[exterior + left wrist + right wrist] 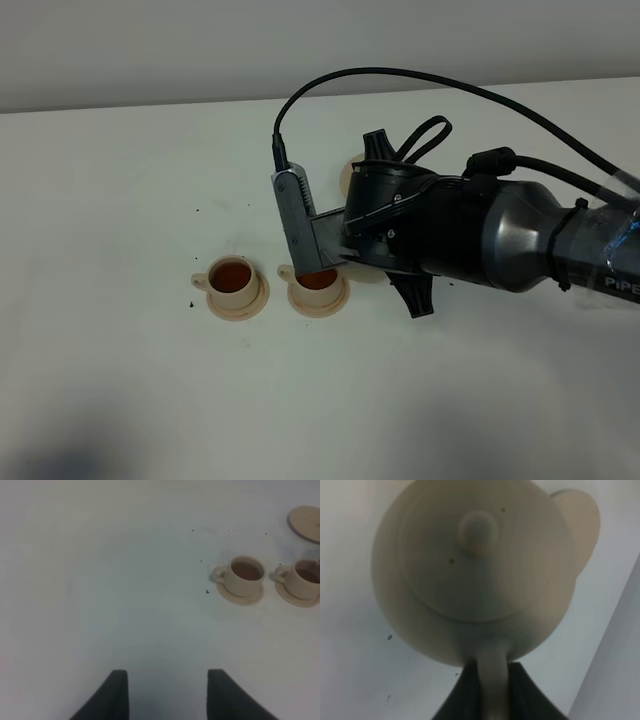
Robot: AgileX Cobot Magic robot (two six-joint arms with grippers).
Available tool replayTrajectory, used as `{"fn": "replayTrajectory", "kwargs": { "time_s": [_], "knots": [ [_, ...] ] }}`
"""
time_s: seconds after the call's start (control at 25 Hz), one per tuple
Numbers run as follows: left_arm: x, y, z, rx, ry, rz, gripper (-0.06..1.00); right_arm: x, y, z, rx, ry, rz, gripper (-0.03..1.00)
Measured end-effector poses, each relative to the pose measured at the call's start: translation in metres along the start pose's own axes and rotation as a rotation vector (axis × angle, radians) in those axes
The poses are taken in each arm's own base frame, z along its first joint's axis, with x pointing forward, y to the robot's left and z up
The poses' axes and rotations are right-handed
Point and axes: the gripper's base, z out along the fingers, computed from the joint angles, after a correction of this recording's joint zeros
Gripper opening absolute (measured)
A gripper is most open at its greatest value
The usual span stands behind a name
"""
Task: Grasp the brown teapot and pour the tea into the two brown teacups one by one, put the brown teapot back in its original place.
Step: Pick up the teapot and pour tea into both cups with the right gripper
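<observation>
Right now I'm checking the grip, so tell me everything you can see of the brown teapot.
The brown teapot is a squat, round, pale tan pot, ceramic by its look, with its knobbed lid seated. Its loop handle is clamped in the right gripper. Its spout is hidden. The wide round saucer shows past its edge. In the high view the arm hides the pot.

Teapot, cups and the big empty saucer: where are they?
teapot (475, 575), right wrist view, on its lid.
left cup (246, 574), left wrist view, on its rim and tea.
right cup (306, 577), left wrist view, on its side.
big saucer (306, 522), left wrist view, on its flat top.
</observation>
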Motion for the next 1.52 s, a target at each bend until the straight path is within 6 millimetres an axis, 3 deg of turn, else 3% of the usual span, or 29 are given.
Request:
{"fn": "replayTrajectory", "kwargs": {
  "time_s": [1.24, 1.52],
  "knots": [
    [0.0, 0.0, 0.0, 0.0, 0.0, 0.0, 0.41, -0.0026, 0.0015, -0.0029, 0.012, 0.015, -0.032, 0.12],
    [0.0, 0.0, 0.0, 0.0, 0.0, 0.0, 0.41, -0.0041, 0.0053, 0.0041, -0.006, 0.038, -0.056, 0.12]
  ]
}}
